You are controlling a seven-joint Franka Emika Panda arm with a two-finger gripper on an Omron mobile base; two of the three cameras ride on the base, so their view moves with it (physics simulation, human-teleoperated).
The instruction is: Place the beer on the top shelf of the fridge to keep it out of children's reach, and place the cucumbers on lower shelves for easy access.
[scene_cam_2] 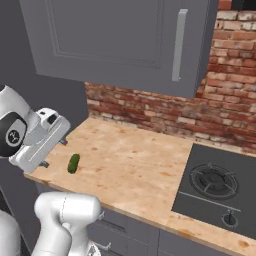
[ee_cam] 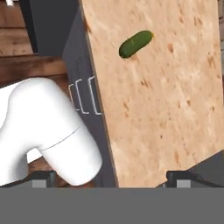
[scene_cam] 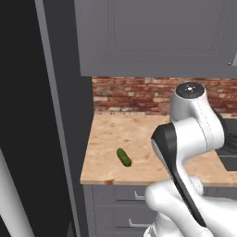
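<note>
1 small dark green oblong cucumber (scene_cam: 123, 157) lying flat on light wood-grain table (scene_cam: 152, 134), near front-left corner, close to the front edge. Same cucumber (scene_cam_2: 73, 163) in right base view, just beside the white arm's hand; also at top of hand view (ee_cam: 136, 43). Nothing touching it.

Gripper (ee_cam: 109, 177) wide open, empty: 2 dark fingertips (ee_cam: 41, 178) at bottom of hand view, well apart. Held above the table's front edge, looking along the tabletop (ee_cam: 166, 109) with the cucumber further out. Grey drawer fronts with pale handles (ee_cam: 83, 94) below the table edge.

Dark grey fridge side panel (scene_cam: 60, 115) against the table's left end; long white cylindrical handle (scene_cam: 11, 199) at lower left of left base view. Fridge interior hidden, shelves not visible from here.

Red brick wall (scene_cam: 139, 95) behind the table, grey wall cabinet (scene_cam_2: 115, 40) above with vertical pale handle (scene_cam_2: 179, 45). Black hob (scene_cam_2: 217, 187) with 1 round burner set into the table on the right, well apart from the cucumber.
</note>
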